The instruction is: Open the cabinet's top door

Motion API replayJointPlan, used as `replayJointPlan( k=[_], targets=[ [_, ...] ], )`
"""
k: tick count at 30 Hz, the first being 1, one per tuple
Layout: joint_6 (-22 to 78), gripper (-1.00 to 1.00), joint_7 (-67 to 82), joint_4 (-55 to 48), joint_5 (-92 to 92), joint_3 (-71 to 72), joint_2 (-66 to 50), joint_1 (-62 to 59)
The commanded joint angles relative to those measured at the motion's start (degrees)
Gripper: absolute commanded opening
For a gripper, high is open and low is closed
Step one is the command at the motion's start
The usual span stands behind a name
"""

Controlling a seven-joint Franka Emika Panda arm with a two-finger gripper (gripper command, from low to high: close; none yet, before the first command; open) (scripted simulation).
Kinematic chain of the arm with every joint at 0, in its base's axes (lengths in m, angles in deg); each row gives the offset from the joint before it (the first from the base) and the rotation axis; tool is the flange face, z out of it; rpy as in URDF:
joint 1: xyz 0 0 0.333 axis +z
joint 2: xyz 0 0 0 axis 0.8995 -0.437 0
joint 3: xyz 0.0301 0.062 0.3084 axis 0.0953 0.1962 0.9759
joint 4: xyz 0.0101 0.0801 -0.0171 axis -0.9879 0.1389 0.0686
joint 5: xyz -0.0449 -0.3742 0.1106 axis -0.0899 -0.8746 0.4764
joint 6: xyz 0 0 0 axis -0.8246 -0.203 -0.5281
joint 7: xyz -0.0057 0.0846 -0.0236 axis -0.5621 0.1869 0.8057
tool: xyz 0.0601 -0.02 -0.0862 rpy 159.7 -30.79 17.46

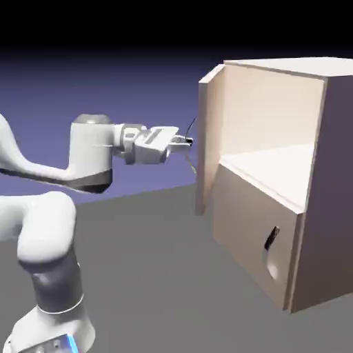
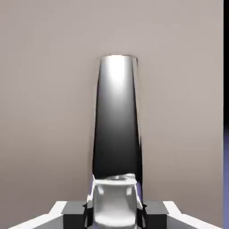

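The cabinet [image 1: 276, 179] fills the right of the exterior view. Its top door [image 1: 210, 141] is swung wide, edge-on at centre frame, long axis upright. The handle [image 2: 116, 116] lies directly ahead of the pincer [image 1: 185, 143], which is pinched shut on it, left of the door.

Gripper [image 1: 187, 142] level, closed on handle [image 2: 116, 120] of top door [image 1: 210, 138]. Door swung out, just ahead of the fingertips. Cabinet [image 1: 324, 179] beyond the door, well past the hand; lower door [image 1: 251, 241] below and beyond it, shut.
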Motion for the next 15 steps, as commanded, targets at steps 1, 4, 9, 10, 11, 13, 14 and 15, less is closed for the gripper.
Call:
replayJointPlan(
  k=[1,4,9,10,11,13,14,15],
  targets=[
    [1.9,-1.0,1.4,0.3,2.7,1.0,0.6,1.2],
    [8.3,-1.0,5.0,0.6,10.2,4.9,2.1,5.2],
    [20.6,-1.0,8.4,-1.1,22.1,13.4,2.4,10.8],
    [23.1,-1.0,8.7,-1.9,24.3,15.3,2.0,11.5],
    [25.6,-1.0,9.0,-2.7,26.4,17.2,1.6,12.1],
    [30.6,-1.0,9.3,-4.9,30.4,21.0,0.5,12.7],
    [33.1,-1.0,9.4,-6.2,32.4,23.0,-0.2,12.7],
    [35.5,-1.0,9.5,-7.6,34.3,25.0,-0.9,12.5]
  ],
)
